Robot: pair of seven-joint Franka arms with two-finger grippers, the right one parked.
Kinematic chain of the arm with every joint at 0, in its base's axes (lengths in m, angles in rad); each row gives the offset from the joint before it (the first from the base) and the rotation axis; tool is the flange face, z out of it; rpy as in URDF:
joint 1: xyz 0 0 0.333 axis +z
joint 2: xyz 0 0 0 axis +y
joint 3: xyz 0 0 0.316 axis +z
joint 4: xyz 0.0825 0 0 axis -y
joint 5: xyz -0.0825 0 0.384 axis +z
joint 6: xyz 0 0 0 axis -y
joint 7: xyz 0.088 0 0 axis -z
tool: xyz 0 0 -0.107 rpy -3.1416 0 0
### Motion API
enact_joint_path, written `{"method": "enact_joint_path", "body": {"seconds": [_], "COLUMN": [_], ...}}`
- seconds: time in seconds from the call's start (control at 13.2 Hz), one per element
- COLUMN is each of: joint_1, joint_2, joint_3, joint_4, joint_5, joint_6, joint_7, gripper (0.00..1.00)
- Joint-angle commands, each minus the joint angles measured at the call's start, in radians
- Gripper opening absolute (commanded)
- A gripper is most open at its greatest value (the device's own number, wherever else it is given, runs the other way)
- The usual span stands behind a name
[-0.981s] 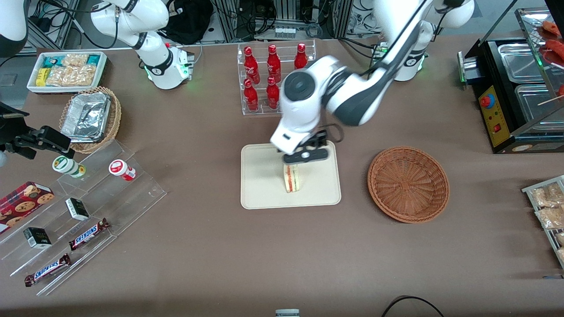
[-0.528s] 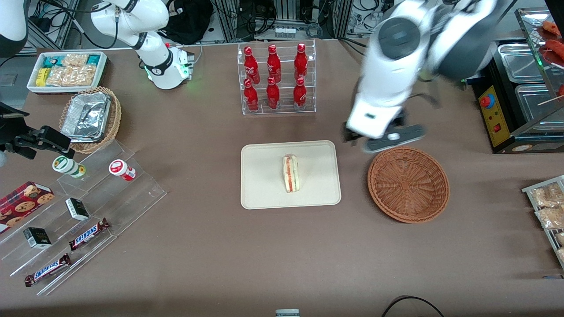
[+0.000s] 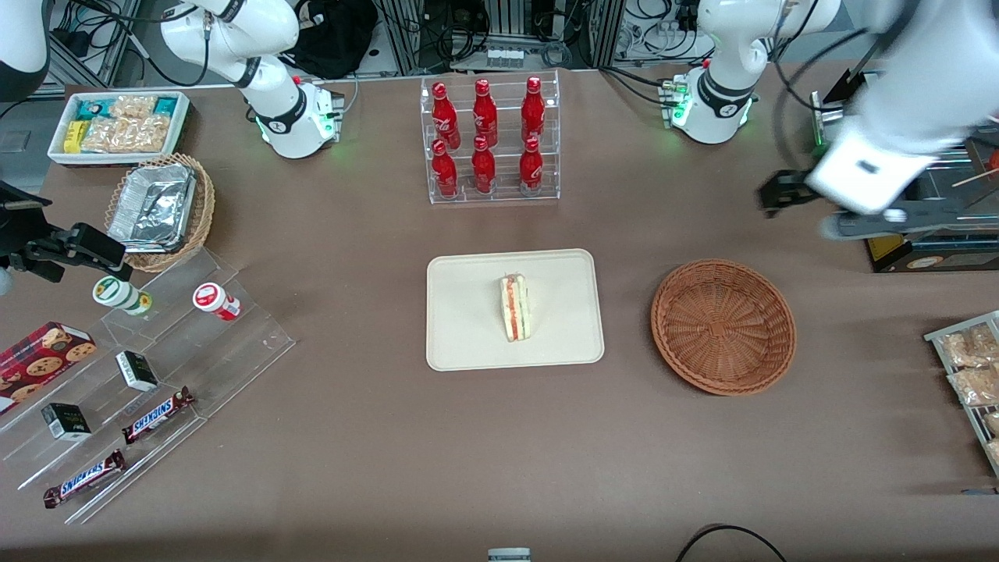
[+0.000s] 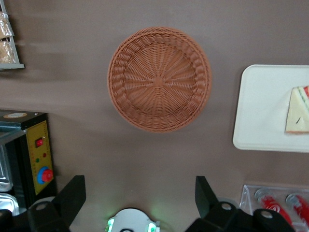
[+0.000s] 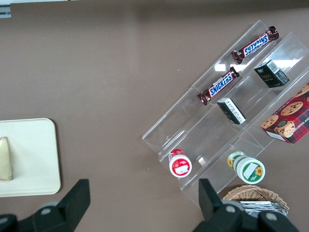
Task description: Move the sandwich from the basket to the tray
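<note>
The sandwich (image 3: 515, 307) stands on its edge near the middle of the cream tray (image 3: 460, 343), red and green filling showing; it also shows in the left wrist view (image 4: 297, 111) on the tray (image 4: 260, 106). The reddish-brown wicker basket (image 3: 723, 325) is empty, beside the tray toward the working arm's end; it shows in the left wrist view (image 4: 159, 86). My gripper (image 3: 812, 209) (image 4: 140, 198) is open and empty, raised high above the table, farther from the front camera than the basket and near the black appliance.
A clear rack of red bottles (image 3: 489, 140) stands farther from the camera than the tray. A black appliance with steel pans (image 3: 913, 172) is at the working arm's end, beside snack packets (image 3: 968, 375). A clear stepped shelf with snacks (image 3: 140, 390) lies toward the parked arm's end.
My gripper has let go of the sandwich, risen from the tray and swung past the basket toward the working arm's end. The sandwich stays standing on the tray.
</note>
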Motion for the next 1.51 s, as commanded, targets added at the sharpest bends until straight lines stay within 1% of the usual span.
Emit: {"method": "enact_joint_path", "body": {"seconds": [0.0, 0.23, 0.53, 0.6, 0.83, 0.91, 1.43], "joint_1": [0.093, 0.108, 0.091, 0.05, -0.078, -0.094, -0.084], "joint_2": [-0.044, -0.047, -0.034, -0.037, -0.044, -0.045, -0.044], "joint_3": [-0.012, -0.013, -0.019, -0.007, 0.149, 0.184, 0.185], "joint_4": [-0.032, -0.032, -0.006, -0.006, 0.007, 0.007, 0.013], "joint_5": [-0.026, -0.016, -0.014, -0.008, -0.003, -0.008, -0.006], "joint_6": [-0.03, -0.032, -0.021, -0.021, -0.003, 0.003, 0.013], "joint_7": [0.146, 0.168, 0.16, 0.16, 0.16, 0.16, 0.154], "gripper": [1.0, 1.0, 1.0, 1.0, 1.0, 1.0, 1.0]}}
